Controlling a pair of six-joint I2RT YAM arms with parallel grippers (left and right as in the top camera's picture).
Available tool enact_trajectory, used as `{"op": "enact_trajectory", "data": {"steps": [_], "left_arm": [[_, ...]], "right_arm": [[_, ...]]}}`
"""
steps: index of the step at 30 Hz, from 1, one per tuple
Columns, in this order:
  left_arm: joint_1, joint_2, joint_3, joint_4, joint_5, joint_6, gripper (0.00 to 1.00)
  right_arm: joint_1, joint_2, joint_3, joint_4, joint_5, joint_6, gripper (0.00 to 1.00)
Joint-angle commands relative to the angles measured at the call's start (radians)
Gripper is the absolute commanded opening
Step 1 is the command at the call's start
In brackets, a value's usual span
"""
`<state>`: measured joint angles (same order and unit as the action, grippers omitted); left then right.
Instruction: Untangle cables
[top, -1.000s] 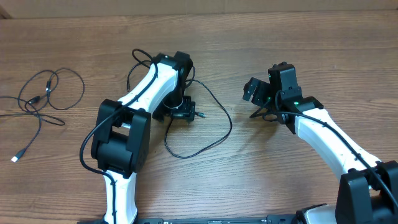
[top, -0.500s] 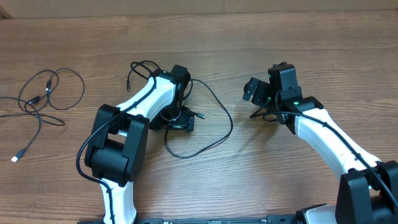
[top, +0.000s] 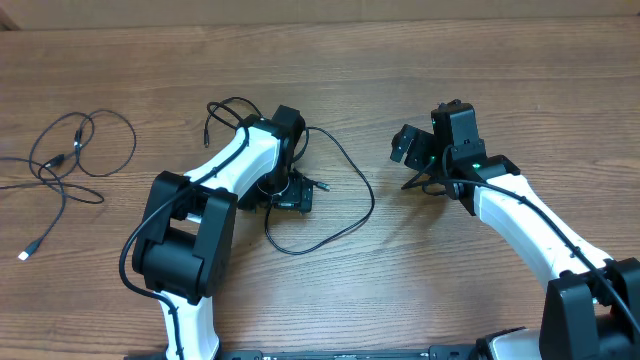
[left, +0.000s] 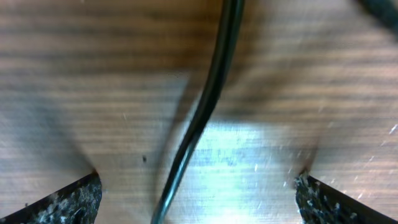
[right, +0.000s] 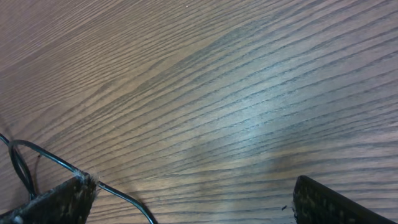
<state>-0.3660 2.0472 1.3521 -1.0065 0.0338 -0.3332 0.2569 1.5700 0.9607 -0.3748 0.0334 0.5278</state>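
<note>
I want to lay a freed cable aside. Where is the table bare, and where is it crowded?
Bare: the near middle of the table, between the left arm and the right arm, and the far strip behind both. Crowded: the left edge, where a cable tangle lies, and around the left gripper, ringed by a looped cable.

The table (top: 330, 60) has a brown wood-grain surface with fine parallel lines. It is smooth with a satin finish, and shows a pale glare patch beneath the left end effector (left: 205, 200).

The cables (top: 355, 215) have a thin black sheath, smooth and faintly glossy. This applies to the loop beside the left arm (top: 235, 160) and to the bundle well to the left of the left arm.

The left arm and right arm (top: 520, 225) carry glossy white plastic shells. Their joint housings are matt black plastic.

The fingertips (left: 65, 199) of the left end effector and those of the right end effector (right: 196, 199) are black, rough and flecked with pale specks.
</note>
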Motion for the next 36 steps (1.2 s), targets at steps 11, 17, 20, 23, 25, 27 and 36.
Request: {"op": "enact_trajectory", "data": {"steps": [11, 17, 20, 23, 25, 27, 36], "left_arm": [[0.007, 0.106, -0.2, 0.215, -0.058, 0.072, 1.0], [0.007, 0.106, -0.204, 0.214, -0.067, 0.078, 0.7], [0.006, 0.106, -0.204, 0.192, -0.054, 0.079, 0.62], [0.006, 0.106, -0.204, 0.179, -0.021, 0.079, 0.61], [0.006, 0.106, -0.204, 0.169, -0.005, 0.079, 0.58], [0.006, 0.106, -0.204, 0.16, 0.007, 0.08, 0.56], [0.006, 0.106, -0.205, 0.14, 0.012, 0.08, 0.38]], "right_arm": [[0.003, -0.001, 0.001, 0.006, 0.01, 0.002, 1.0], [0.003, -0.001, 0.001, 0.005, 0.01, 0.002, 1.0], [0.003, -0.001, 0.001, 0.005, 0.01, 0.002, 1.0], [0.003, -0.001, 0.001, 0.005, 0.01, 0.002, 1.0], [0.003, -0.001, 0.001, 0.005, 0.01, 0.002, 1.0], [0.003, -0.001, 0.001, 0.005, 0.01, 0.002, 1.0], [0.003, -0.001, 0.001, 0.005, 0.01, 0.002, 1.0]]}}
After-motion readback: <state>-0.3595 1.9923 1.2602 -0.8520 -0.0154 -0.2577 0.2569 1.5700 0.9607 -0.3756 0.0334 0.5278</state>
